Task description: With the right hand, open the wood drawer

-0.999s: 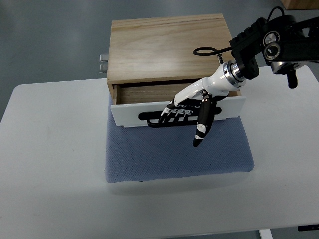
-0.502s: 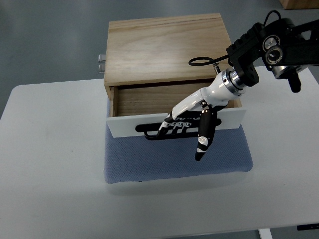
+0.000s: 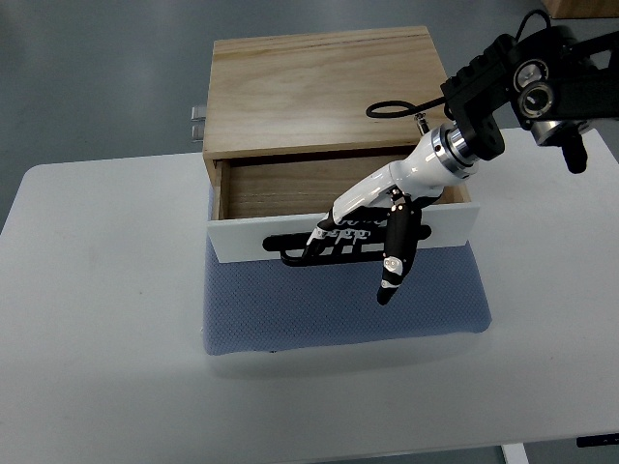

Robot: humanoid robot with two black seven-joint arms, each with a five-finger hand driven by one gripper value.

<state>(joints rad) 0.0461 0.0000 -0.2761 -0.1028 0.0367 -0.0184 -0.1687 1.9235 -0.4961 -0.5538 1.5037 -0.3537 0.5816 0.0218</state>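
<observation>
I had the right hand (image 3: pixel 360 235) hooked by its fingers on the black handle (image 3: pixel 329 247) at frame centre. The wood drawer (image 3: pixel 338 230) had slid out, its cavity showing; I judged it nearly open, over the blue mat (image 3: pixel 290 309).

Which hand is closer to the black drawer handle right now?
Right. The right hand has its fingers hooked on the black handle of the drawer front; the left hand is not in view.

right arm (image 3: pixel 542 82) cut off at right edge, drawer handle (image 3: pixel 290 247) partly hidden by robot hand (image 3: pixel 372 227)
</observation>
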